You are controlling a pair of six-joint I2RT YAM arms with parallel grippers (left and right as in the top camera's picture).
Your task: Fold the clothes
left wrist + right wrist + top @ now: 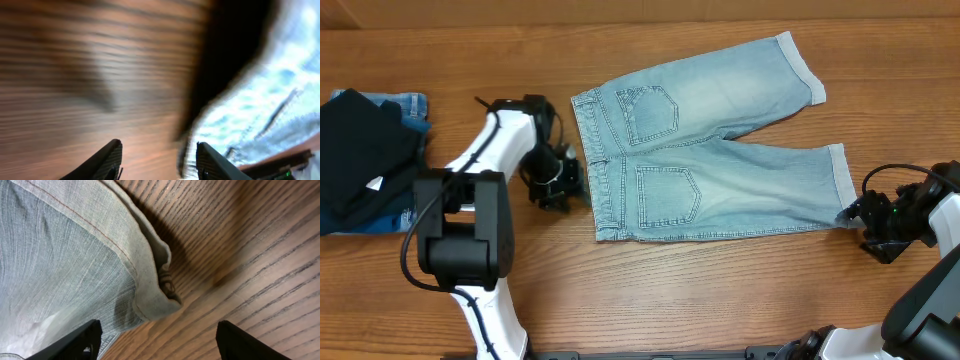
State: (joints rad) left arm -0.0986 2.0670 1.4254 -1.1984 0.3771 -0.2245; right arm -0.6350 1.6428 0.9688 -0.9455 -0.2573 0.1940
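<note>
The clothes, pale light-blue denim shorts (710, 150), lie spread flat on the wooden table with the back pockets up, the waistband at the left and both cuffed legs pointing right. My left gripper (560, 185) sits just left of the waistband. In the blurred left wrist view its fingers (107, 160) stand apart over bare wood, with the denim edge (260, 110) by the right finger. My right gripper (850, 212) is at the lower leg's cuff corner (160, 292). There it (159, 323) is open wide, and the cuff lies loose on the table ahead of it.
A black garment with a small white tag (360, 150) lies on darker folded blue denim (408, 104) at the table's left edge. The left arm's base (460, 240) stands at the front left. Bare wood (700, 290) runs along the front.
</note>
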